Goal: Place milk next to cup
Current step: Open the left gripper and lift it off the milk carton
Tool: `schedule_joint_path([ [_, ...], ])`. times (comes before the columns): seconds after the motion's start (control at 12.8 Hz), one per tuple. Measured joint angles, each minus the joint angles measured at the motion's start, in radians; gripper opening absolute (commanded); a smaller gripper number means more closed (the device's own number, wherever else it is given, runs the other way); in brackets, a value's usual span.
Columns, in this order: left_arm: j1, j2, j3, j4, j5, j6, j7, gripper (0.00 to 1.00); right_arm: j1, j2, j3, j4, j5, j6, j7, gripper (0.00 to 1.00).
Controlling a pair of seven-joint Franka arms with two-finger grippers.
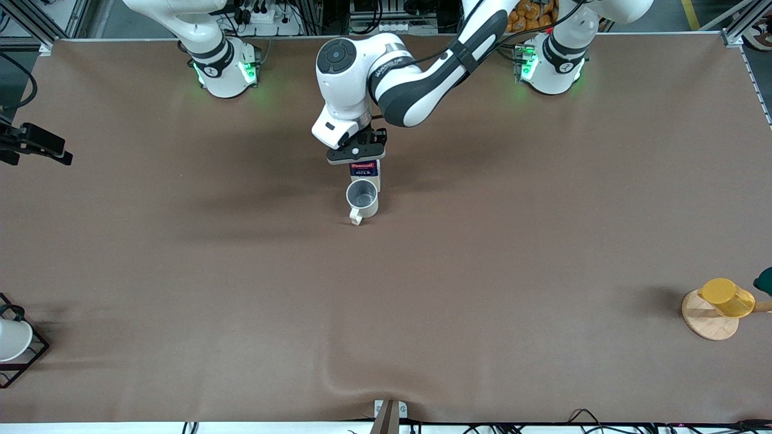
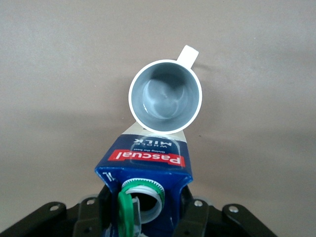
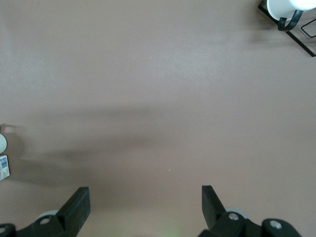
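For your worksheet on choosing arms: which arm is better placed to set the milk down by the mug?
The left: its gripper already holds the dark blue milk carton right beside the off-white mug. The right gripper hangs open over bare table.

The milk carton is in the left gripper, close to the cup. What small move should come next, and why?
Probably open the left gripper and let go. The milk already stands upright right beside the cup, apparently on the table. The right gripper waits open over bare table.
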Motion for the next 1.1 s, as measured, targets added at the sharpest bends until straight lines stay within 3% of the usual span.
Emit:
schedule_joint_path([
  [0.08, -0.001, 0.002, 0.0, 0.0, 0.0, 0.0, -0.003, 1.0, 0.0, 0.0, 0.0, 0.0, 0.0, 0.001, 0.0, 1.0],
  [0.63, 0.001, -0.014, 0.0, 0.03, 0.002, 0.0, -0.035, 1.0, 0.0, 0.0, 0.004, 0.015, 0.002, 0.013, 0.0, 1.0],
  [0.94, 0.049, -0.14, 0.023, 0.046, 0.008, -0.107, -0.037, 1.0, 0.0, 0.0, 0.004, 0.016, 0.002, 0.014, 0.0, 1.0],
  [1.1, 0.12, -0.229, 0.035, 0.051, 0.01, -0.161, -0.035, 1.0, -0.001, 0.0, 0.003, 0.016, 0.002, 0.019, 0.0, 1.0],
])
